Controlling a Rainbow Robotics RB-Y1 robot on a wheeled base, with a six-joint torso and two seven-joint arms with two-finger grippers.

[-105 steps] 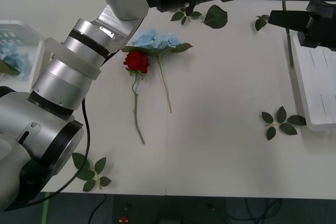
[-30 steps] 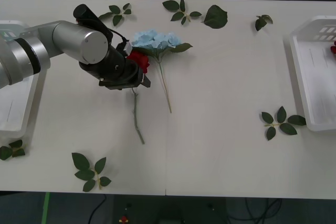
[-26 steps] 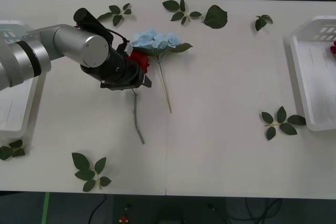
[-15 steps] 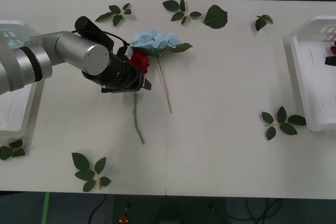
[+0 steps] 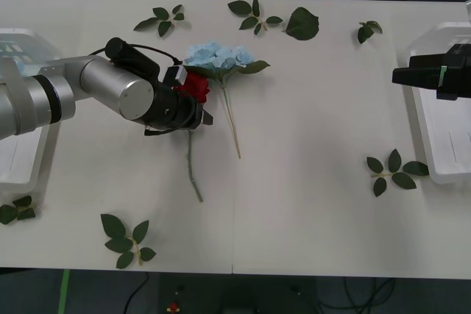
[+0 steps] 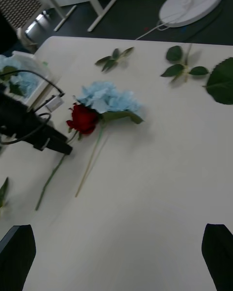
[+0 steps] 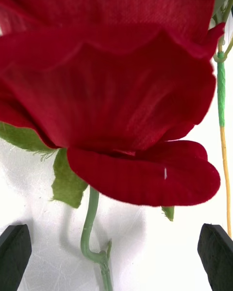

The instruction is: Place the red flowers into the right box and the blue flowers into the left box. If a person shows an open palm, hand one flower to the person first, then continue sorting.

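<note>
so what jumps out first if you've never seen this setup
The left tool lies low on the table, open around the red rose, whose bloom looms close in the left wrist view. A pale-blue flower touches the rose. The right tool hovers open by the right box.

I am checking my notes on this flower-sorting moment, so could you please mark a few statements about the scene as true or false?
1. The left gripper is at the red rose, its fingers open. True.
2. The red rose lies in the left box. False: it lies on the table, beside the blue hydrangea.
3. The right gripper is shut on a flower. False: it is open and empty, over the right box.
4. The rose's stem rests on the table. True.
</note>
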